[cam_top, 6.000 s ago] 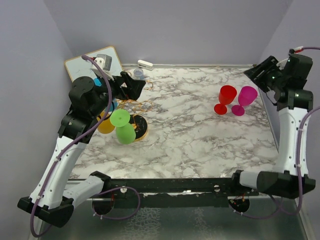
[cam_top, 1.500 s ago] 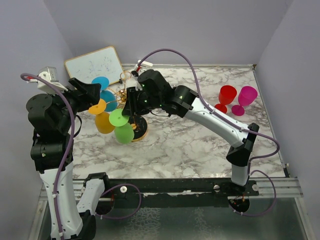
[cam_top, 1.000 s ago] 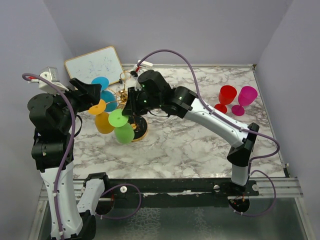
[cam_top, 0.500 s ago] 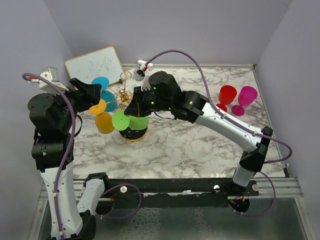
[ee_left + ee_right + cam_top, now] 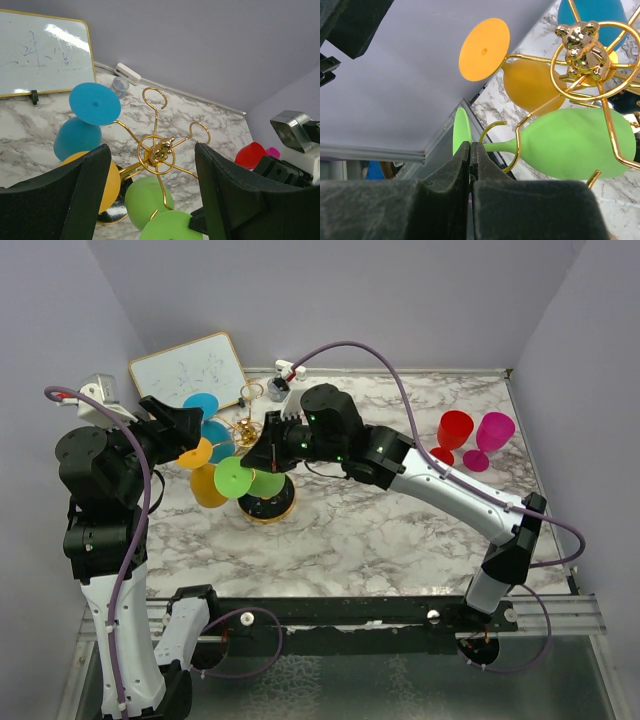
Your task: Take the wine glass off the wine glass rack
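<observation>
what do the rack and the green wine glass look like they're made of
wine glass rack: looks like gold-coloured metal wire with a polished finish; bright glints run along its thin bent arms.
green wine glass: probably plastic, opaque with a dull satin finish; the colour is solid, nothing shows through the bowl, and there is only a soft sheen. Coated glass can't be ruled out.

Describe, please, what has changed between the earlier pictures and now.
The right end effector came across from the right side to the rack and closed on the foot of the green glass, then swung its bowl away from the near edge. The left end effector drew back leftward, open. The orange glass, blue glass, red glass and pink glass stayed put.
</observation>
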Robot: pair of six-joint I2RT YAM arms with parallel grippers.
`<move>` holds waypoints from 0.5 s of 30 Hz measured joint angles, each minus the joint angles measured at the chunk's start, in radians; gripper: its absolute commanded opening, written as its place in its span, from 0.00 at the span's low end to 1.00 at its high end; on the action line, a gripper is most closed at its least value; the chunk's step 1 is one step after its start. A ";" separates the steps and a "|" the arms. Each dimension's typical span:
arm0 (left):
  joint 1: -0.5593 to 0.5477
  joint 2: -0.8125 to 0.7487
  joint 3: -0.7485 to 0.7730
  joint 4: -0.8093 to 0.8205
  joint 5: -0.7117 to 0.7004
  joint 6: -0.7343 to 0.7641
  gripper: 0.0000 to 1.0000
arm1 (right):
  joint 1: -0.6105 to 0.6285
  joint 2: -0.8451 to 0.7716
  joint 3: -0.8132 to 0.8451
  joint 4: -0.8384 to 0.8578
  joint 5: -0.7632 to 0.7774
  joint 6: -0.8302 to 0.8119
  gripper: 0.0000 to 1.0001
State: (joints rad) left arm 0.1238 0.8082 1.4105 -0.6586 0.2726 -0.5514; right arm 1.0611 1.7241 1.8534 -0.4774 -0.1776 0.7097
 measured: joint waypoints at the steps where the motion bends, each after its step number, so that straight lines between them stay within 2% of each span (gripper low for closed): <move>1: 0.000 0.000 0.000 0.000 0.000 0.000 0.70 | 0.000 0.000 -0.003 0.008 0.000 0.003 0.01; 15: 0.000 0.004 0.000 0.003 0.006 -0.001 0.70 | 0.000 -0.023 -0.055 0.103 0.080 0.082 0.01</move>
State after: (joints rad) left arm 0.1238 0.8120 1.4105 -0.6552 0.2790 -0.5522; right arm 1.0615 1.7012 1.7985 -0.3744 -0.0971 0.7921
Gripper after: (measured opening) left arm 0.704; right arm 0.014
